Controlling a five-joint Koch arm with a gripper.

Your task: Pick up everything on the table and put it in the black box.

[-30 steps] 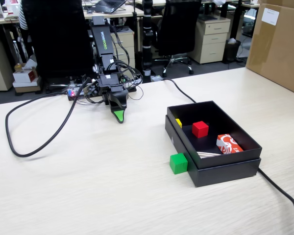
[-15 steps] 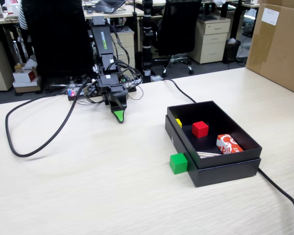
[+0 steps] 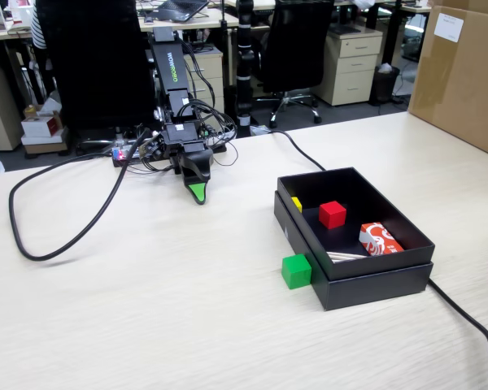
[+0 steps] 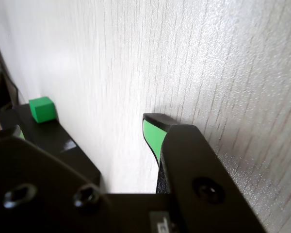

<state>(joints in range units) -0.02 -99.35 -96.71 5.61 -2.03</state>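
The small green cube (image 3: 296, 270) sits on the beige wood-grain table (image 3: 146, 317), touching the near left corner of the black box (image 3: 374, 284). My gripper (image 3: 197, 193) hangs low over the table, well left of and behind the cube, tips pointing down. In the wrist view the cube (image 4: 42, 108) lies far ahead at the upper left, beside the box's edge (image 4: 63, 141). One green-padded fingertip (image 4: 153, 133) shows at the right, and the other jaw is far off at the left. The gripper (image 4: 85, 128) is open and empty.
Inside the black box lie a red cube (image 3: 332, 214), a small yellow cube (image 3: 296, 203) and a red-and-white packet (image 3: 380, 239). A black cable (image 3: 57, 236) loops on the table at the left. A big brown carton (image 3: 464, 77) stands at the back right.
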